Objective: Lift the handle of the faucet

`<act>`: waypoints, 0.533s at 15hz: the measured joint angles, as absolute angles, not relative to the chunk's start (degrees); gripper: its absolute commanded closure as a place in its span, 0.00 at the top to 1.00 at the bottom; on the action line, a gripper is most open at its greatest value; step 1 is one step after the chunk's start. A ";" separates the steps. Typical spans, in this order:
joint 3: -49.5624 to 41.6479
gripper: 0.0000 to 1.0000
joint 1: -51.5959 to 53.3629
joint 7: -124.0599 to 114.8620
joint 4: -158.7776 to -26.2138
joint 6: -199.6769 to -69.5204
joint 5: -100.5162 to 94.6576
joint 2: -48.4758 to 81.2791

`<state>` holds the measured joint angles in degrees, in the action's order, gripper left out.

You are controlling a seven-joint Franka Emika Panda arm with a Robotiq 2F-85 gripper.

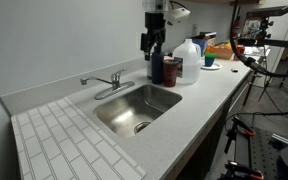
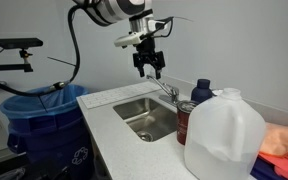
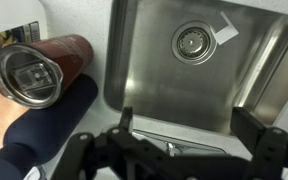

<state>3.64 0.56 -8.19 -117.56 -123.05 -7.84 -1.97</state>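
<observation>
You have not touched the handle yet — the lift itself is all ahead of you. The faucet stands at the back edge of the sink, with its lever lying low on top of the body. No water shows in the basin, as far as the wrist view tells.

In an exterior view your gripper hangs in the air well above the counter. It sits off to one side of the faucet and over the sink. In the wrist view the jaws stand wide apart with nothing between them, looking down into the basin. A sliver of chrome shows at the bottom edge, likely part of the faucet.

By my reading you are in the approach. What is left is to come down to the lever, get a jaw under its free end, and raise it. Mind the bottles and the white jug close by as you descend.
</observation>
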 measured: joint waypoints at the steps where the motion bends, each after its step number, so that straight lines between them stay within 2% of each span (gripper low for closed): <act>1: 3.62 1.00 0.57 -8.85 -116.91 -124.35 -8.10 -0.17; 8: 3.58 1.00 0.87 -12.59 -112.04 -127.20 -10.41 5.77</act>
<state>3.58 0.87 -12.59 -112.04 -127.20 -10.41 5.77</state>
